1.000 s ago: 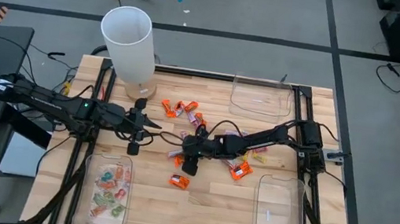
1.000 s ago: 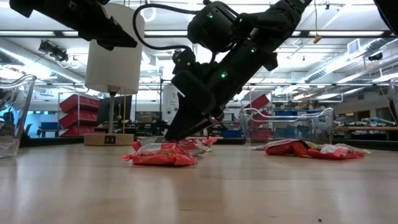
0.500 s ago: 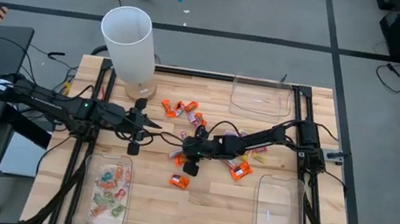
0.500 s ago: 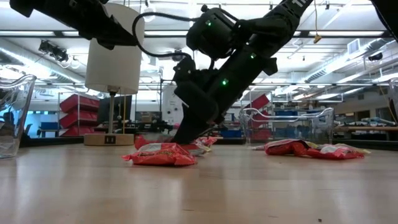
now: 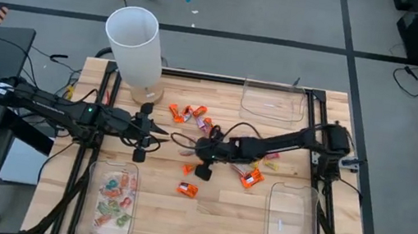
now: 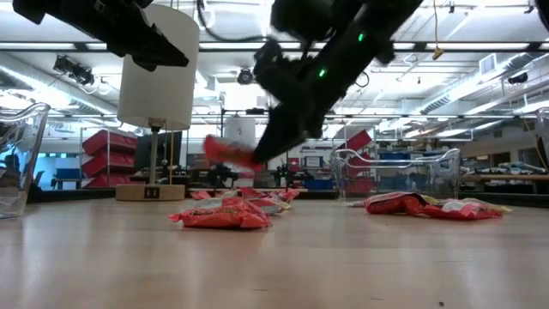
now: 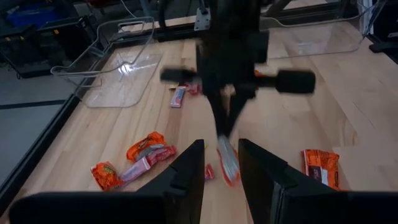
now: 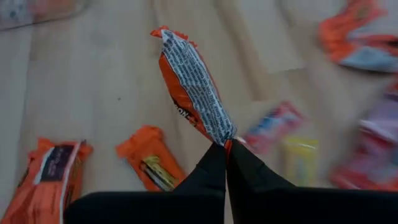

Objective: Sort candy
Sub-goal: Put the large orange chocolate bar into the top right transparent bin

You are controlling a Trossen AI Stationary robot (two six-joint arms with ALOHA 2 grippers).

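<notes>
A: Right wrist view: your right gripper (image 8: 225, 144) pinches one orange candy (image 8: 193, 87) by its end, lifted off the table (image 5: 219, 218).
B: Where?
A: Mid-table; loose candy at 12 and 6 o'clock. Your left gripper (image 5: 163, 133) hovers at 9, fingers parted, empty.

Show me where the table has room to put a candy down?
Bare wood lies between the left tray and the right tray, below the lone orange candy. The middle is crowded: loose candy scattered around the right end effector, which holds an orange candy off the table.
</notes>
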